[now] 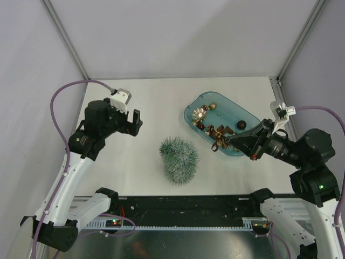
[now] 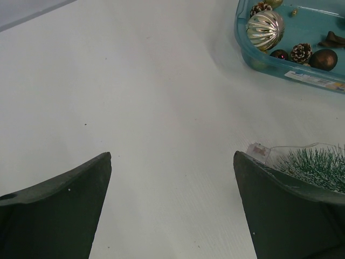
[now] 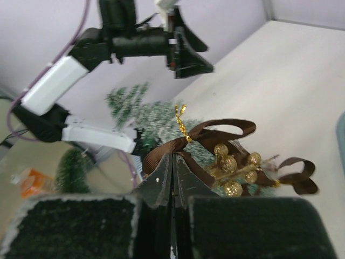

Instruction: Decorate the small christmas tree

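No legible txt; sticker [image 2: 315, 81] on tray [image 2: 269, 65] too blurry.

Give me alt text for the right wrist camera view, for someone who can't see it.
The right gripper is shut on a brown ribbon bow with gold berries. Behind it is the frosted small christmas tree, with the left arm beyond.

The small christmas tree [image 1: 179, 160], a frosted bluish-green bristly cone, sits mid-table near the front edge.
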### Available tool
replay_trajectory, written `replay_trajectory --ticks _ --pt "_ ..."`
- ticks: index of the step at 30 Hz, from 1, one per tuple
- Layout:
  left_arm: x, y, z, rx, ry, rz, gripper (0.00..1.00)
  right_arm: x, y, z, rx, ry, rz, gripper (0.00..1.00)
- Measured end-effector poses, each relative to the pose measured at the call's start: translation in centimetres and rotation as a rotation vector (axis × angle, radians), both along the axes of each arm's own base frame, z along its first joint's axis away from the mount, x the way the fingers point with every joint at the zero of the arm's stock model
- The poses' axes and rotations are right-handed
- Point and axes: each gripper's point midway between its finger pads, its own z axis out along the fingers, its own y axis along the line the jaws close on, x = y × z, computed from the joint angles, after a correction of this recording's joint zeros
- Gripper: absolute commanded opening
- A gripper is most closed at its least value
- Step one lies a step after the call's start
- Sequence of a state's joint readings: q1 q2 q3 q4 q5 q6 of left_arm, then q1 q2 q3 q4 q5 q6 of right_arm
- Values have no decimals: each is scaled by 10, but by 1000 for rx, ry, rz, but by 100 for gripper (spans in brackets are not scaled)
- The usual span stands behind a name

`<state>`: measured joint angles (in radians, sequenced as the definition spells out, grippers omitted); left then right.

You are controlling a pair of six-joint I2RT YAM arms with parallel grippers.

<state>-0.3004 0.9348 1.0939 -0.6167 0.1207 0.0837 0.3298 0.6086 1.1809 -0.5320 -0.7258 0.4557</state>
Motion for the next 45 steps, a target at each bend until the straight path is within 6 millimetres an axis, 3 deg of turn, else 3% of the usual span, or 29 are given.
replay_trajectory --ticks 10,22,29,36,41,45 --pt "-1 -3 0 -13 5 -13 100 -46 14 35 92 -72 269 0" --pt "-3 -8 0 -35 18 -27 100 -102 13 54 112 -135 526 0" --pt "-2 -12 -4 -47 38 -40 100 -120 14 55 122 -136 621 0" --pt "-1 -18 -10 -54 65 -66 100 -120 35 33 132 -47 720 0" --pt "-1 -19 -10 -57 67 -75 100 -112 82 5 61 19 769 0" --pt "-2 -21 -10 -61 67 -83 100 -91 106 -21 -16 38 700 0"
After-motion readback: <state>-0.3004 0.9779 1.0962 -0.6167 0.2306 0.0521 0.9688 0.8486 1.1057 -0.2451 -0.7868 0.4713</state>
